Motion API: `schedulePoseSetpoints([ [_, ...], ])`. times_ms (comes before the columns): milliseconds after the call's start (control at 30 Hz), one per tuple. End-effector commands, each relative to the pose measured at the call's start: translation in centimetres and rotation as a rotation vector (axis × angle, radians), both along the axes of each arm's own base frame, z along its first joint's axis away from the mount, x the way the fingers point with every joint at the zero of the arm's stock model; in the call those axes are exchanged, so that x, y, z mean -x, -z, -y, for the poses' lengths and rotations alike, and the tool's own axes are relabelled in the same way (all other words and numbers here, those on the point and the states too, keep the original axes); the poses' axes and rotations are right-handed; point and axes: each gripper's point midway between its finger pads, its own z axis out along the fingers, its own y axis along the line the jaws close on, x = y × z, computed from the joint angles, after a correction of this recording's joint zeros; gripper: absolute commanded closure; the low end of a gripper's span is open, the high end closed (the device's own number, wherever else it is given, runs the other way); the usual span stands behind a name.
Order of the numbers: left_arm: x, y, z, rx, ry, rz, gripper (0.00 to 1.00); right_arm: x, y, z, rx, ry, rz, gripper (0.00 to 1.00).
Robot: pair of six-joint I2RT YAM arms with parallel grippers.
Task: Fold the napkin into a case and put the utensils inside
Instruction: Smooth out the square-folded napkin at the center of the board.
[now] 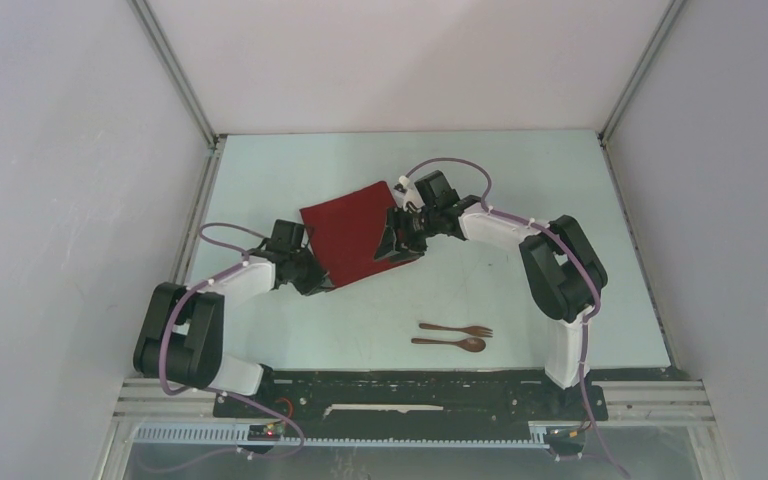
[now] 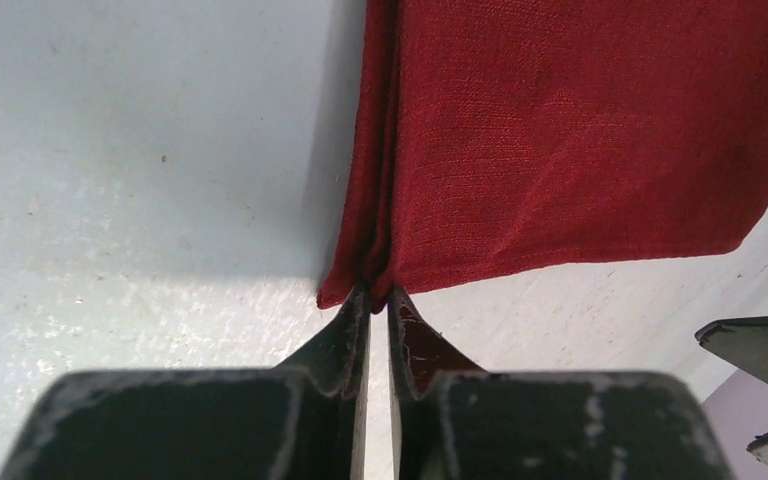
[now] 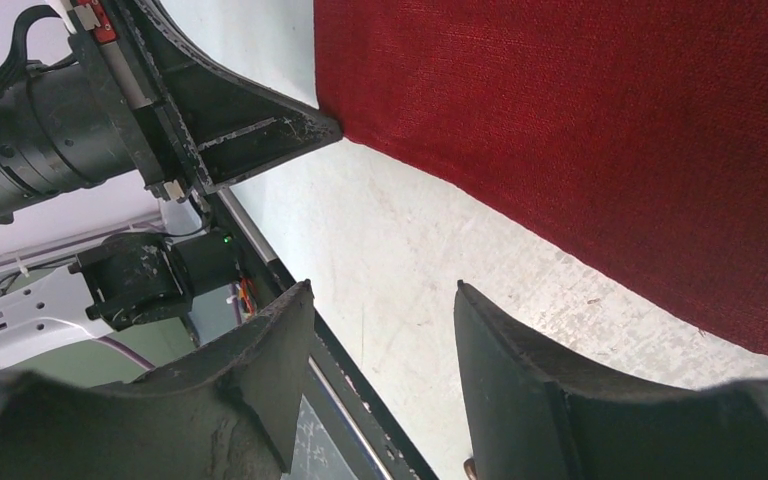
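Observation:
The dark red napkin lies in the middle of the table, and two layers show at its near-left edge. My left gripper is shut on that near-left corner, and the pinch shows in the left wrist view with the napkin spreading away from it. My right gripper is open and empty at the napkin's right edge. In the right wrist view the right gripper hangs over bare table beside the napkin. The brown fork and spoon lie side by side near the front.
White table with a metal frame rail on each side and grey walls around. The left gripper's fingers show in the right wrist view at the napkin's corner. A right finger shows at the left wrist view's right edge.

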Motion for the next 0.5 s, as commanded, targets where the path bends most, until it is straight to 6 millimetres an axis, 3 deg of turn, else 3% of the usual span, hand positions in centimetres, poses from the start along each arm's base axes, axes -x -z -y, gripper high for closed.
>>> schedulePoseSetpoints([
  [0, -1.5, -2.4, 0.1, -0.011, 0.016, 0.093, 0.91, -0.3, -1.0, -0.2, -0.03, -0.013, 0.036, 0.39],
  [100, -1.3, -2.7, -0.1, -0.017, 0.013, 0.101, 1.0, -0.3, -0.9, -0.2, -0.03, -0.012, 0.036, 0.39],
  [267, -0.9, -2.9, -0.4, -0.026, 0.008, 0.108, 1.0, -0.3, -0.6, -0.2, -0.027, -0.011, 0.028, 0.39],
  [467, -0.1, -1.6, -0.4, -0.034, 0.021, 0.067, 1.0, -0.5, -0.6, -0.1, -0.023, -0.003, 0.032, 0.38],
])
